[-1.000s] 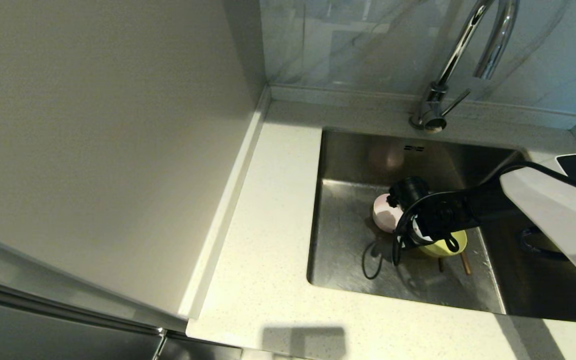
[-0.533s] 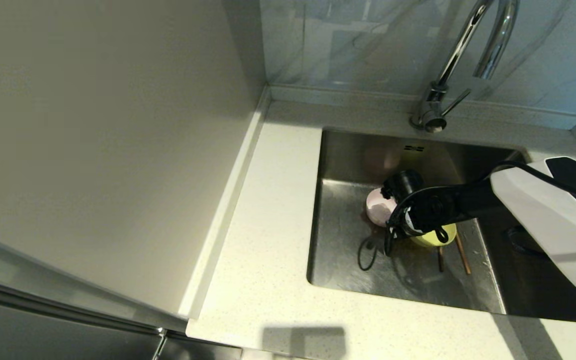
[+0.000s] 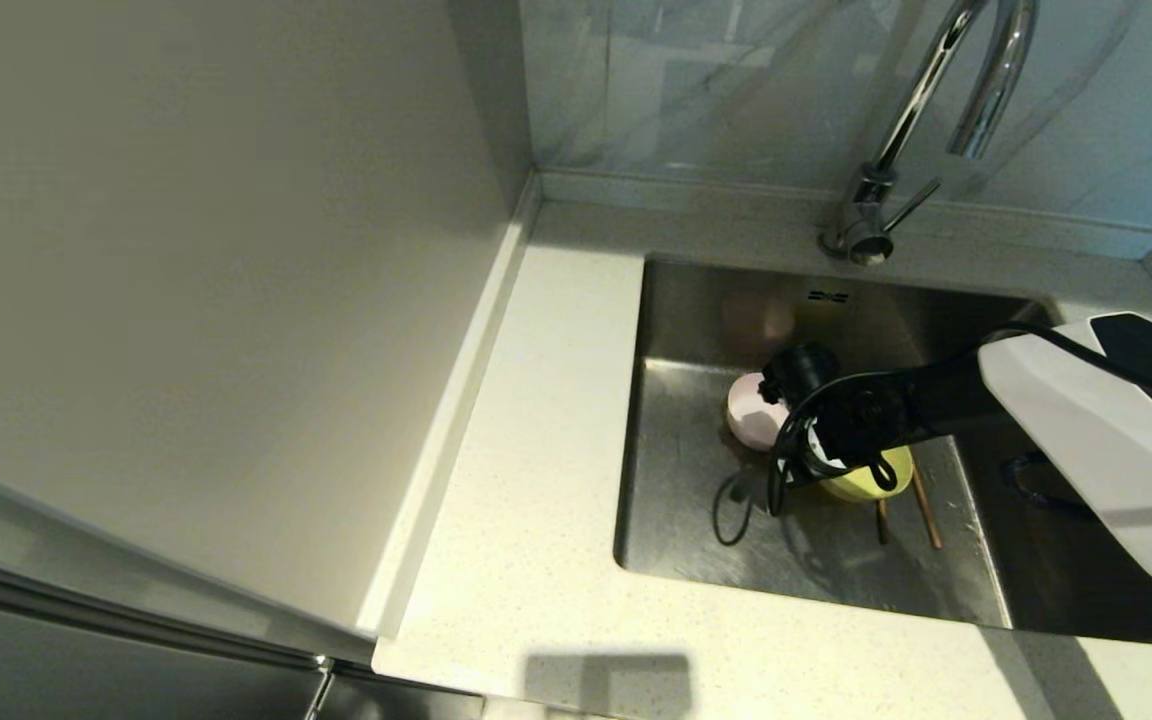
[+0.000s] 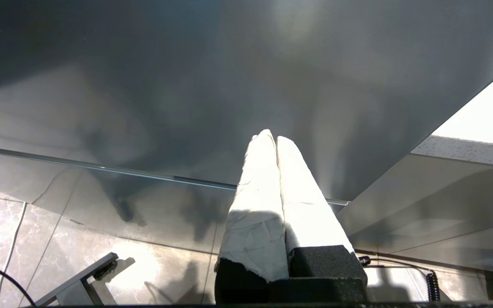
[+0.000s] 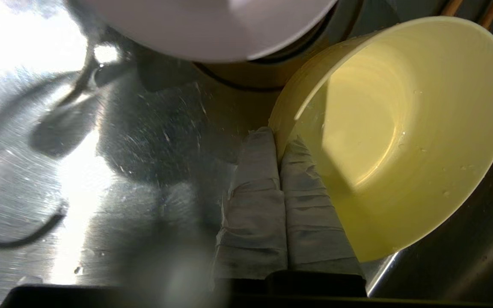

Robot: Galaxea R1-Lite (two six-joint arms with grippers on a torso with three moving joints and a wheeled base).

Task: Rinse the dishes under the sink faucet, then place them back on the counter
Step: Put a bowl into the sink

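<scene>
Inside the sink (image 3: 686,500), my right gripper (image 5: 278,139) is shut on the rim of the yellow bowl (image 5: 400,137), which tilts on its side; it also shows as the yellow bowl (image 3: 866,483) beneath my wrist. The pink bowl (image 3: 748,420) sits close beside it toward the sink's left, also seen as the pink bowl (image 5: 212,25). The chopsticks (image 3: 926,510) lie on the sink floor in front of the yellow bowl. The faucet (image 3: 871,215) stands at the back edge with no water visible. My left gripper (image 4: 272,139) is shut and empty, parked away from the counter (image 3: 536,480).
A tall pale cabinet side (image 3: 216,280) borders the counter on the left. A blue-grey marbled wall panel (image 3: 716,90) rises behind the faucet. My right arm's black cable (image 3: 736,515) hangs over the sink floor.
My right gripper has moved a little left and toward the sink's back with the yellow bowl. The pink bowl has also shifted left. More of the chopsticks now shows.
</scene>
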